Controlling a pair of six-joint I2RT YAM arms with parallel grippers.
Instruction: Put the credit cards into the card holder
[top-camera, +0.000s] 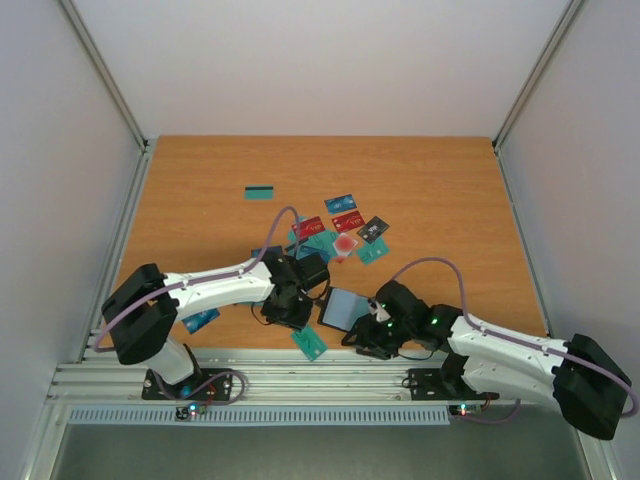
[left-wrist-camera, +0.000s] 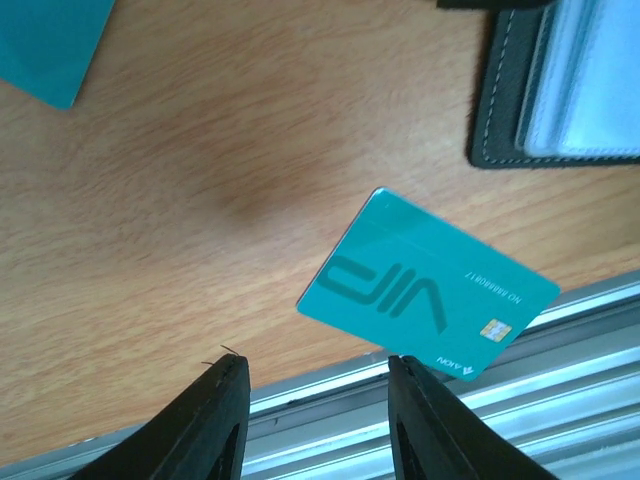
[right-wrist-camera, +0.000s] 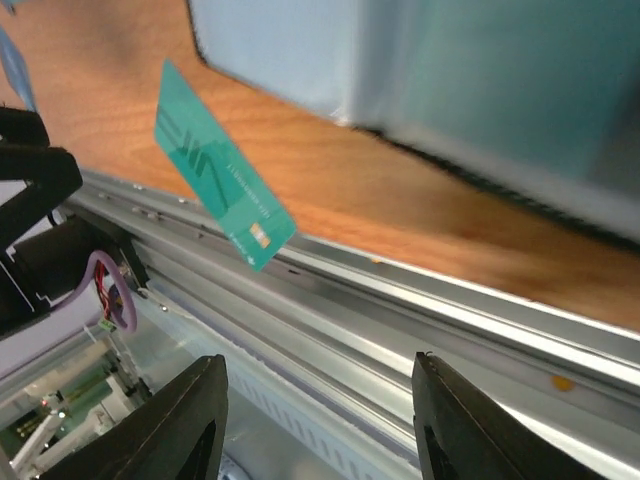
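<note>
The card holder (top-camera: 345, 308) lies open near the table's front edge, its clear pockets up; it also shows in the left wrist view as the black case (left-wrist-camera: 560, 90). It fills the top of the right wrist view (right-wrist-camera: 450, 80), blurred. A teal credit card (top-camera: 309, 342) (left-wrist-camera: 425, 285) (right-wrist-camera: 222, 165) rests half over the front rail. More credit cards (top-camera: 340, 230) lie in a loose cluster further back. My left gripper (top-camera: 290, 318) (left-wrist-camera: 315, 400) is open and empty just left of the teal card. My right gripper (top-camera: 365, 338) (right-wrist-camera: 318, 370) is open and empty over the rail, right of the holder.
A lone teal card (top-camera: 260, 192) lies at the back left and a blue card (top-camera: 200, 320) sits by the left arm. The aluminium rail (top-camera: 300, 375) runs along the front edge. White walls enclose the table on three sides.
</note>
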